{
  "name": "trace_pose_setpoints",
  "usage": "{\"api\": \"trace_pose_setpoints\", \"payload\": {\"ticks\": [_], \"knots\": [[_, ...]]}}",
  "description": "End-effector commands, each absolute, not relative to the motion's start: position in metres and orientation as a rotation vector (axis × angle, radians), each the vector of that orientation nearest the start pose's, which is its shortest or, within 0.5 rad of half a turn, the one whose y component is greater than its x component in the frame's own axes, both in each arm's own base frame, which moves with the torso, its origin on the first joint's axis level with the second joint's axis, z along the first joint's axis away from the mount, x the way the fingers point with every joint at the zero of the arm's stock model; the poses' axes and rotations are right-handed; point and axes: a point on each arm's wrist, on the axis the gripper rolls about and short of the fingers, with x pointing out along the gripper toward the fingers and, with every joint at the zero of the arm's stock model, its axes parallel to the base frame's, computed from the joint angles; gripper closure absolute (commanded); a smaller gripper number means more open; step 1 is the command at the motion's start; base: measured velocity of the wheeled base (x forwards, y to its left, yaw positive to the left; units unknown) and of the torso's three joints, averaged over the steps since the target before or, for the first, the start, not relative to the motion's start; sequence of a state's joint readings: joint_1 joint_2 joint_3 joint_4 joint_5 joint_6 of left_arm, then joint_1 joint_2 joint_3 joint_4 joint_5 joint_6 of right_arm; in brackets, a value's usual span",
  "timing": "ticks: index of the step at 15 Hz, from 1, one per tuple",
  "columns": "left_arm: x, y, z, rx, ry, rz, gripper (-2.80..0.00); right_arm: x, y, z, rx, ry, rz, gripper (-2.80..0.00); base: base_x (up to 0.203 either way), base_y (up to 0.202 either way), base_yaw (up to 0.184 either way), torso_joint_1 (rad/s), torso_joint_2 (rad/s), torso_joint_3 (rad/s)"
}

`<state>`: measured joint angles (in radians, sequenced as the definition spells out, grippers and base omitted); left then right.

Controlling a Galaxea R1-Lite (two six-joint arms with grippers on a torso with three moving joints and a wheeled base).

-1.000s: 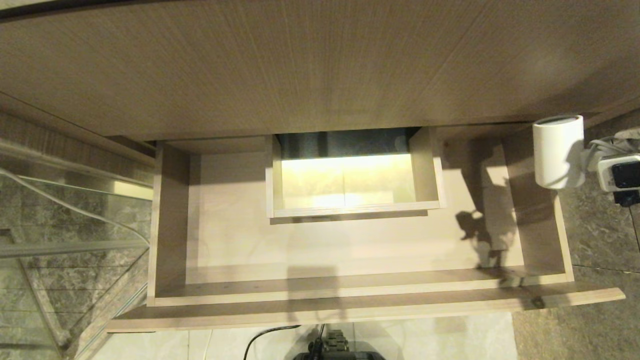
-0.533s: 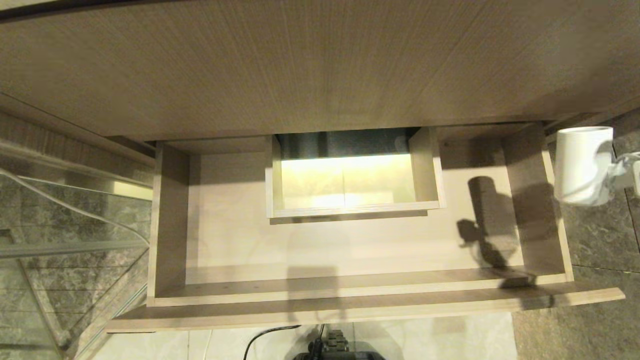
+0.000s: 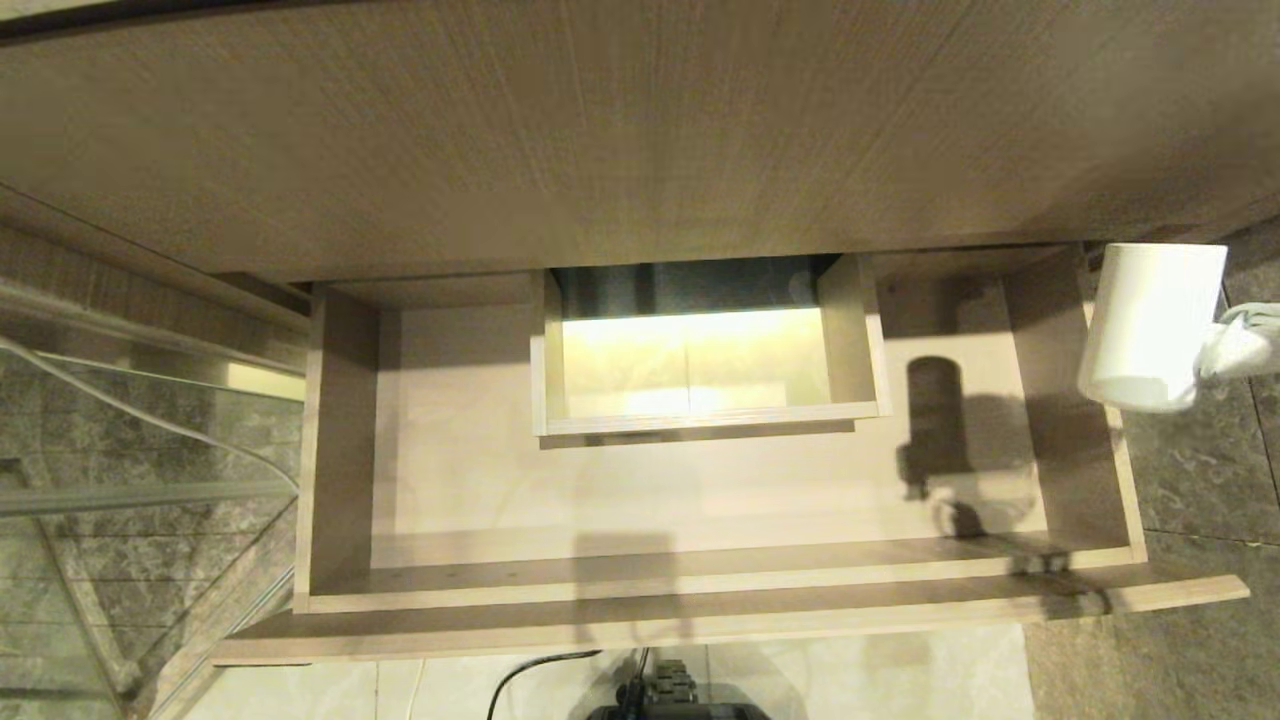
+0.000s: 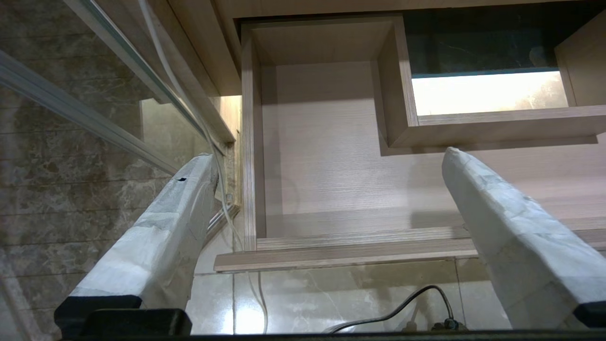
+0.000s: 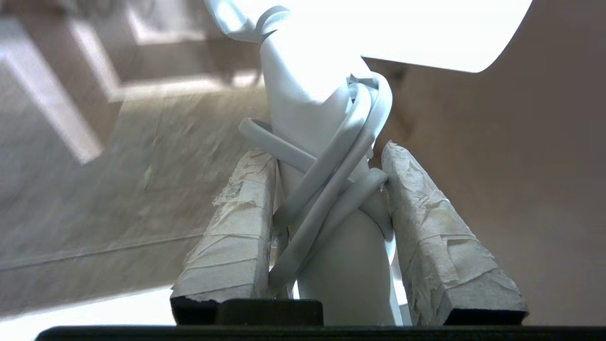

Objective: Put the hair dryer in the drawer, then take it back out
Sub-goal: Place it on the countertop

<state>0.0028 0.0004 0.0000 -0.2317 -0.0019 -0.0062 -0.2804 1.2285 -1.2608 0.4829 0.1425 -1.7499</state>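
The drawer [image 3: 480, 480] stands pulled out, light beige wood grain, nothing lying on its floor. The white hair dryer [image 3: 1150, 325] hangs in the air over the drawer's right side wall, its barrel roughly level, and casts a shadow inside the drawer. In the right wrist view my right gripper [image 5: 326, 151] is shut on the hair dryer [image 5: 307, 94] handle, which has its white cord wound round it. Off to the drawer's left front corner, my left gripper [image 4: 329, 152] stands open with nothing in it; the head view does not show it. The drawer [image 4: 331, 246] front lies below it.
A boxed cut-out [image 3: 705, 350] sits mid-back in the drawer, lit from below. The taller wood-grain panel [image 3: 640, 130] rises behind. A glass panel [image 3: 130, 480] stands at the left, with marble floor on the right. A black cable [image 3: 540, 665] lies on the tiles in front.
The hair dryer swung right, off the drawer's right side, then came slightly back left and looks larger. Its shadow in the drawer slid left. The drawer has not moved.
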Motion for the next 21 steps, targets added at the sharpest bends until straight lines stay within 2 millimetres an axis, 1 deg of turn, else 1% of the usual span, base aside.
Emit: {"api": "trace_pose_setpoints", "payload": {"ticks": [1,3,9,13,16,21], "knots": [[-0.022,0.0,0.088,-0.006,-0.193,0.001,-2.8,0.151,-0.04,0.329,-1.643,0.393,0.265,0.0,0.0,0.0,0.0,0.0,0.0,0.0],[-0.022,0.0,0.088,-0.006,-0.193,0.001,-2.8,0.141,-0.037,0.332,-1.64,0.392,0.278,0.0,0.0,0.0,0.0,0.0,0.0,0.0],[-0.022,0.0,0.088,-0.007,-0.193,0.001,-2.8,0.09,-0.02,0.341,-1.607,0.311,0.31,0.0,0.0,0.0,0.0,0.0,0.0,0.0],[-0.022,0.0,0.088,-0.007,-0.193,0.001,-2.8,0.055,-0.008,0.345,-1.583,0.213,0.338,0.0,0.0,0.0,0.0,0.0,0.0,0.0],[-0.022,0.0,0.088,-0.006,-0.193,0.001,-2.8,0.031,0.0,0.353,-1.568,0.124,0.325,0.0,0.0,0.0,0.0,0.0,0.0,0.0],[-0.022,0.0,0.088,-0.006,-0.195,0.001,-2.8,-0.003,0.011,0.361,-1.566,-0.013,0.284,0.0,0.0,0.0,0.0,0.0,0.0,0.0]]}}
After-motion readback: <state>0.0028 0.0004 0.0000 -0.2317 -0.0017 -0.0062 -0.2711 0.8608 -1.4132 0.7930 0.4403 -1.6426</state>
